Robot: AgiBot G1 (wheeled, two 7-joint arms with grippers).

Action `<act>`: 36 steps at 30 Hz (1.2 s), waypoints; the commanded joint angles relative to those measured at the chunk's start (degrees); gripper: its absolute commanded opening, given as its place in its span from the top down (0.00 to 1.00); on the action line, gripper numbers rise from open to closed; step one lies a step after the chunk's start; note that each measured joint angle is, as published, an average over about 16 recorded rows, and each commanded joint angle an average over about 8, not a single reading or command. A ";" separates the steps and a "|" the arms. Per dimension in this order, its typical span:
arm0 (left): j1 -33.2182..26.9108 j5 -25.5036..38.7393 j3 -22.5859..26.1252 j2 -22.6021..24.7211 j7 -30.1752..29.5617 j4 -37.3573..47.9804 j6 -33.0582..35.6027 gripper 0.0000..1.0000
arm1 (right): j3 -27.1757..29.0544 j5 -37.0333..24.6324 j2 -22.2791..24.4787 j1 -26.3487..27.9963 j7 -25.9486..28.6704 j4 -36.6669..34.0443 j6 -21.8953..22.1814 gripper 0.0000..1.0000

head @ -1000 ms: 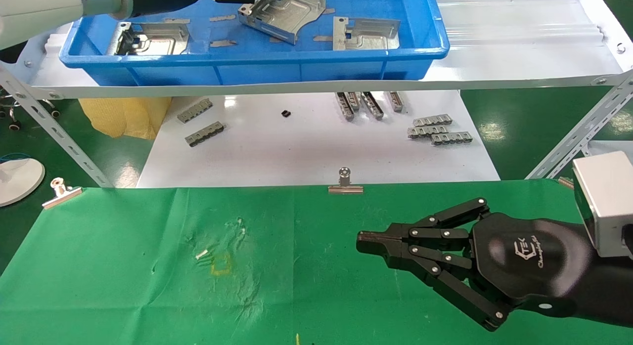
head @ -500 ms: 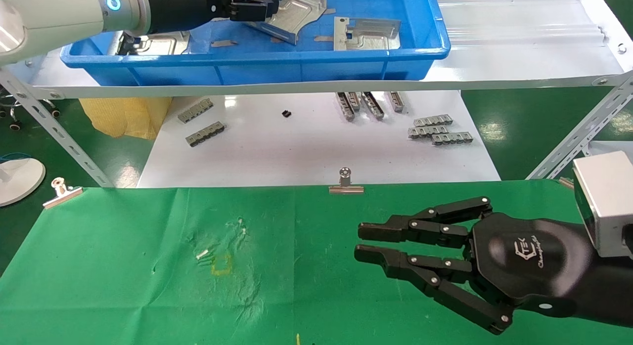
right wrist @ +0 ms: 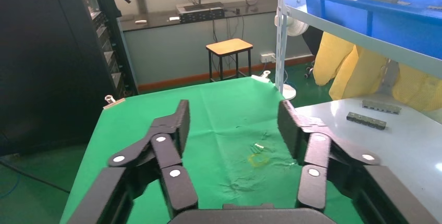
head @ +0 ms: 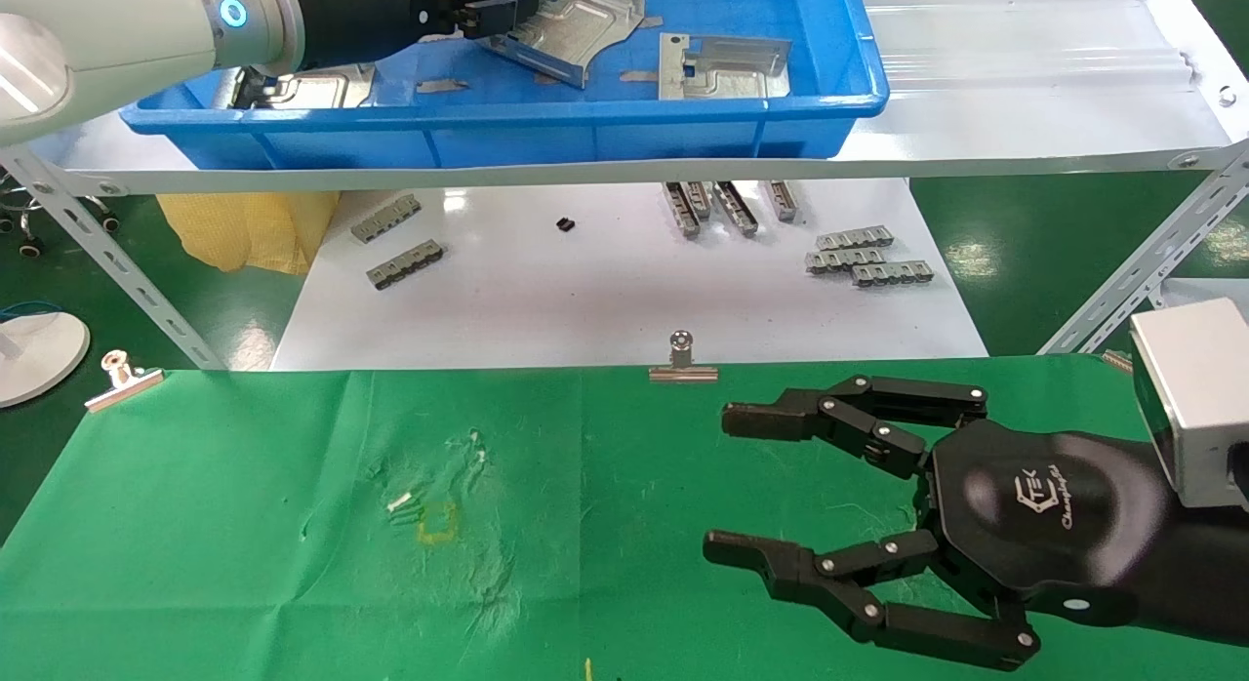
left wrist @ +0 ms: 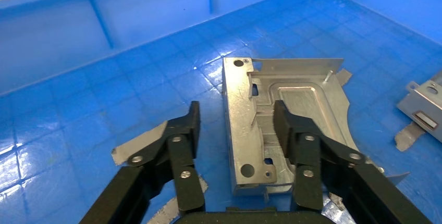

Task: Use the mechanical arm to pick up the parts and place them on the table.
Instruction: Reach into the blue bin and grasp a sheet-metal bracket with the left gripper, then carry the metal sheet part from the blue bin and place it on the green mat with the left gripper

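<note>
Green-clothed desk [head: 244, 564] across the near side, bare of parts, with the right claw [head: 727, 486] spread wide and empty, high over the near right corner. Beyond the far edge, on a raised shelf, a blue tray [head: 507, 125] holding three parts. Inside the tray, left claw [left wrist: 234, 120] open and straddling the middle part [left wrist: 292, 125], one finger [left wrist: 180, 135] on the tray floor beside it, the other over its ribbed face, not clamped.
</note>
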 commanded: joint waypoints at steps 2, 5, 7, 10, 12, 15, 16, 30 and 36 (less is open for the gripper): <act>0.25 -0.13 0.09 0.03 -0.40 -0.26 -0.54 1.00 | 0.00 0.00 0.00 0.00 0.00 0.00 0.00 0.00; 0.43 0.05 0.42 0.06 -0.69 -0.44 -0.75 1.00 | 0.00 0.00 0.00 0.00 0.00 0.00 0.00 0.00; 0.53 0.18 0.65 0.08 -0.86 -0.59 -0.84 1.00 | 0.00 0.00 0.00 0.00 0.00 0.00 0.00 0.00; 0.62 0.30 0.98 0.08 -1.07 -0.86 -0.95 1.00 | 0.00 0.00 0.00 0.00 0.00 0.00 0.00 0.00; 0.66 0.31 1.15 0.08 -1.16 -1.08 -0.98 1.00 | 0.00 0.00 0.00 0.00 0.00 0.00 0.00 0.00; 0.60 0.04 1.22 0.03 -1.12 -1.54 -0.95 1.00 | 0.00 0.00 0.00 0.00 0.00 0.00 0.00 0.00; 0.54 -0.14 1.18 -0.01 -1.01 -1.74 -0.90 1.00 | 0.00 0.00 0.00 0.00 0.00 0.00 0.00 0.00; -0.43 -5.40 -1.69 -4.86 7.67 -4.16 10.92 1.00 | -0.01 0.00 0.00 0.00 0.00 0.00 0.00 0.00; -0.39 -7.87 -3.13 -9.75 13.83 -5.17 21.88 1.00 | -0.01 0.00 0.00 0.00 0.00 0.00 0.00 0.00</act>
